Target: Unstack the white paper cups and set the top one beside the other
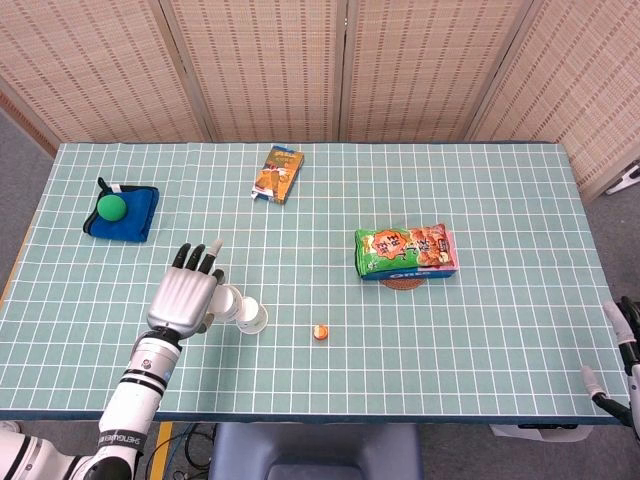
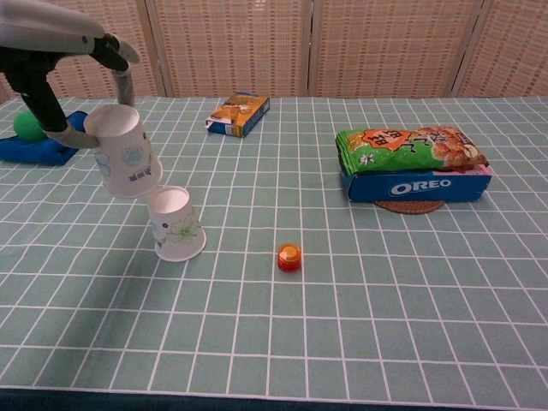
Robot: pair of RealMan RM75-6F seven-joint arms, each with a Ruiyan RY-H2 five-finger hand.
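My left hand (image 1: 183, 298) (image 2: 73, 81) grips a white paper cup (image 2: 125, 163) upside down, tilted, in the air up and to the left of the other cup. That second white cup (image 2: 176, 224) (image 1: 252, 318), printed with green flowers, stands upside down on the table by itself. The two cups are apart. In the head view the held cup (image 1: 226, 303) pokes out from under my fingers. My right hand (image 1: 622, 355) shows only at the lower right edge of the head view, away from the cups, holding nothing.
A small orange bottle cap (image 2: 289, 257) lies right of the standing cup. An Oreo box with a green snack bag (image 2: 413, 162) sits at the right, a small orange box (image 2: 238, 114) at the back, a green ball on a blue cloth (image 1: 120, 212) far left.
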